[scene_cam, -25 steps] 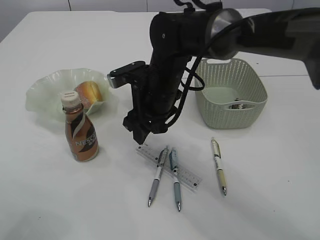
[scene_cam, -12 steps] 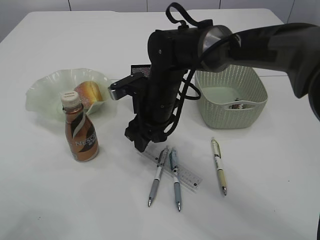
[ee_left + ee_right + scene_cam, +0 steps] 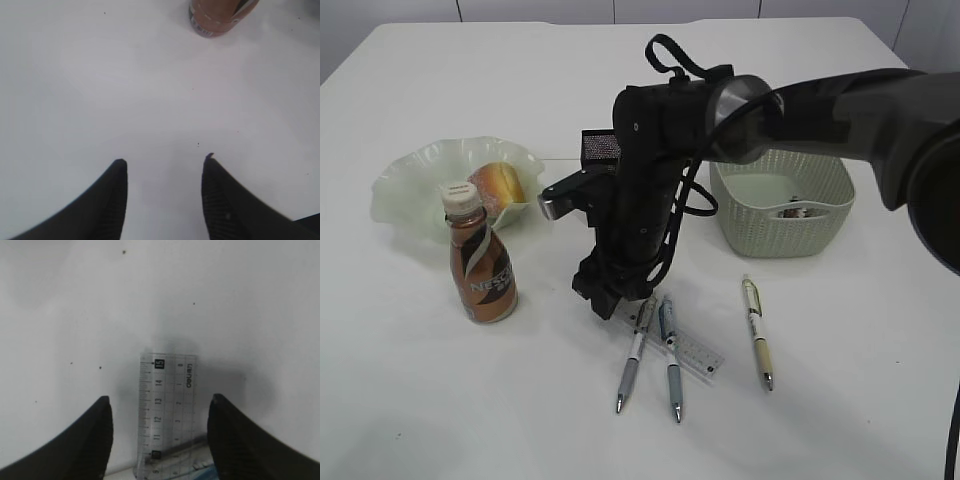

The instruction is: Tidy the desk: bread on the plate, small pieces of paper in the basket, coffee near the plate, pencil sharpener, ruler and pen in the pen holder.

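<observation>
A clear ruler [image 3: 688, 349] lies on the table under two pens [image 3: 636, 349] [image 3: 670, 358]; a third pen [image 3: 757, 330] lies to the right. My right gripper [image 3: 608, 300] reaches across the middle and hangs low over the ruler's left end. In the right wrist view the ruler [image 3: 167, 405] lies between the open fingers of the right gripper [image 3: 160, 399], untouched. The coffee bottle [image 3: 480, 262] stands in front of the plate [image 3: 415, 190], which holds the bread [image 3: 500, 185]. Paper pieces [image 3: 796, 211] lie in the basket [image 3: 780, 235]. The left gripper [image 3: 165, 162] is open over bare table. The pencil sharpener is out of view.
A black mesh pen holder [image 3: 600, 146] stands behind the right arm, mostly hidden by it. The coffee bottle's base [image 3: 220, 17] shows at the top of the left wrist view. The table's far edge runs along the back.
The right arm has come down, bringing its open gripper closer to the ruler's left end. The pen holder now shows behind it. Nothing on the table has moved.
</observation>
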